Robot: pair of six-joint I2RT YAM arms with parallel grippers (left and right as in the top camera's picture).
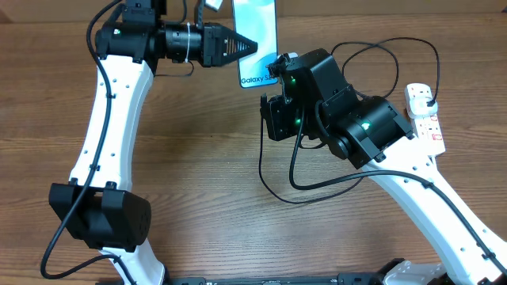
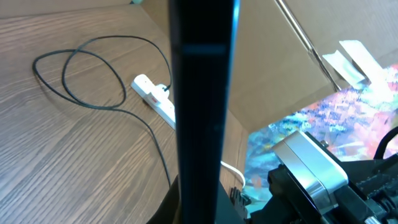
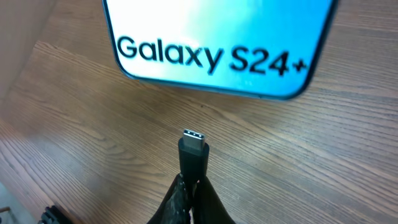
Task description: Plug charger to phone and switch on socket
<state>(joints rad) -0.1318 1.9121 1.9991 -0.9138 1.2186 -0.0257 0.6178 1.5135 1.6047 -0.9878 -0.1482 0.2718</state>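
The phone point(image 1: 257, 39), light blue-white with "Galaxy S24+" on its screen, is held up above the table's far middle. My left gripper point(image 1: 252, 46) is shut on its left edge; in the left wrist view the phone point(image 2: 202, 106) is a dark edge-on bar between the fingers. My right gripper point(image 3: 194, 186) is shut on the charger's black connector tip point(image 3: 193, 146), which points at the phone's bottom edge point(image 3: 211, 56) a short gap away. The black cable point(image 1: 293, 170) loops under the right arm. The white socket point(image 1: 424, 111) lies at the right, with a white plug in it.
The socket also shows in the left wrist view point(image 2: 155, 99) with cable loops point(image 2: 81, 74) on the wood beside it. A cardboard wall point(image 2: 273, 68) stands behind the table. The right arm point(image 1: 360, 127) covers the table's middle right.
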